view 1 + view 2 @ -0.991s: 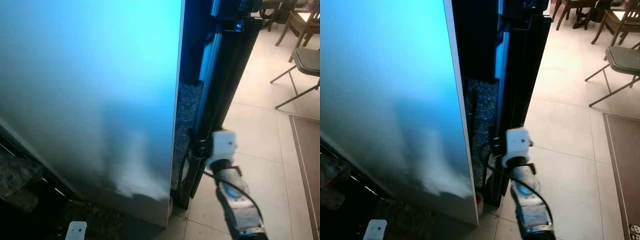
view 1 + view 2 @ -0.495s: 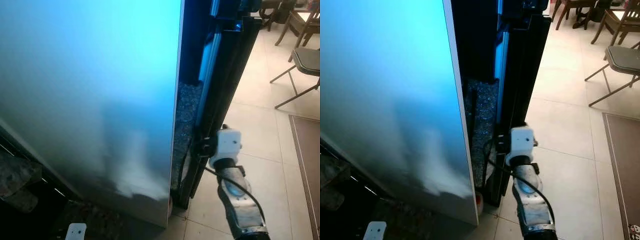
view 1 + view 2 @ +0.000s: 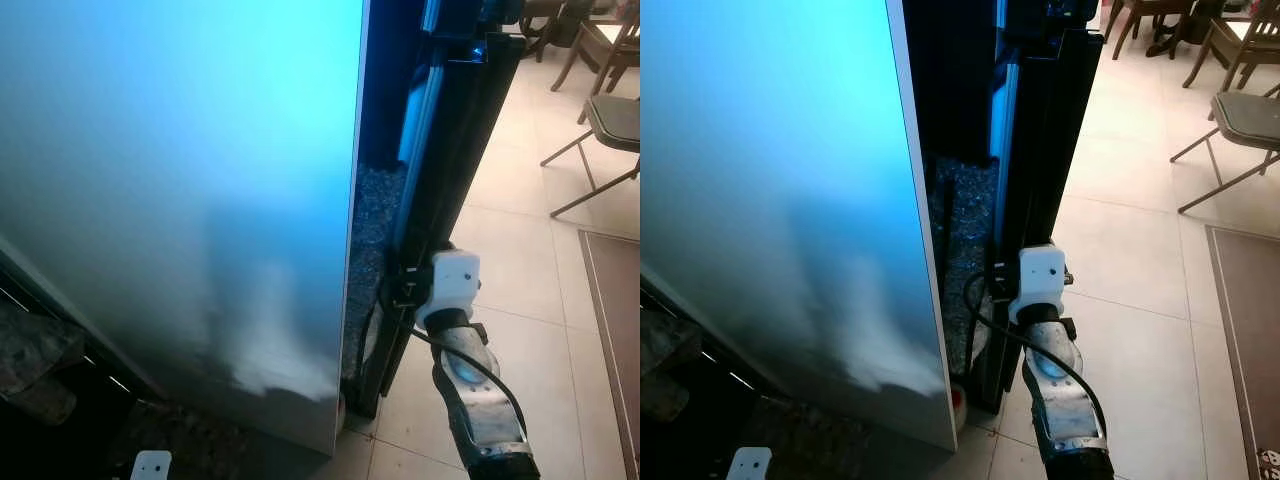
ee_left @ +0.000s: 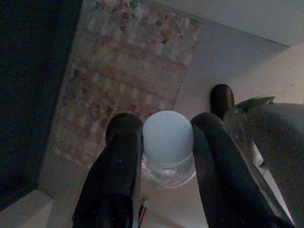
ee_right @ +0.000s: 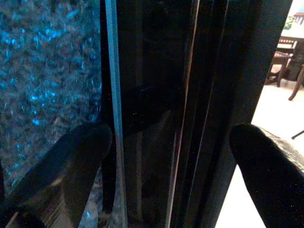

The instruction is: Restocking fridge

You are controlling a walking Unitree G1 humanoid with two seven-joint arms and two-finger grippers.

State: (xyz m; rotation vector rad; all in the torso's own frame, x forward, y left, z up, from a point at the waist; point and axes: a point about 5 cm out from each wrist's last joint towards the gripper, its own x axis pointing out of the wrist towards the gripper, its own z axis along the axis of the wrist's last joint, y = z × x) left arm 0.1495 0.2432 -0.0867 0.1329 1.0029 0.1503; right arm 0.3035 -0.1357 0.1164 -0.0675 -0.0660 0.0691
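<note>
Left eye view: right claw [image 3: 405, 292] sits low against the edge of the dark fridge door [image 3: 455, 170], which stands ajar beside the big pale fridge panel [image 3: 180, 180]; a dark gap between them shows speckled material inside. Right arm reaches forward from the lower frame, wrist camera housing [image 3: 450, 283] just behind the claw, cable looping off it. Risk: fingers look to straddle the door edge rather than hook anything, so a pull could slip off, or the door could swing back and pinch the claw or snag the cable. Right eye view: same layout; the folding chair [image 3: 1240, 125] and tiled floor [image 3: 1140, 260] lie well apart on the right, so door swing room looks fine. Left wrist view: left claw [image 4: 166, 142] is closed narrow around a clear bottle with a pale round cap [image 4: 167, 137], one finger [image 4: 121, 156] on each side, patterned rug [image 4: 128, 80] on the floor below. That's the item to stock, held low and away from the fridge. Risk: grip sits near the cap, so the bottle could slide out if the body jolts during the door pull. Right wrist view: right claw is wide, one finger [image 5: 66, 161] at the gap side, the other [image 5: 266, 166] outside the door edge, which sits between them with no firm contact visible.
</note>
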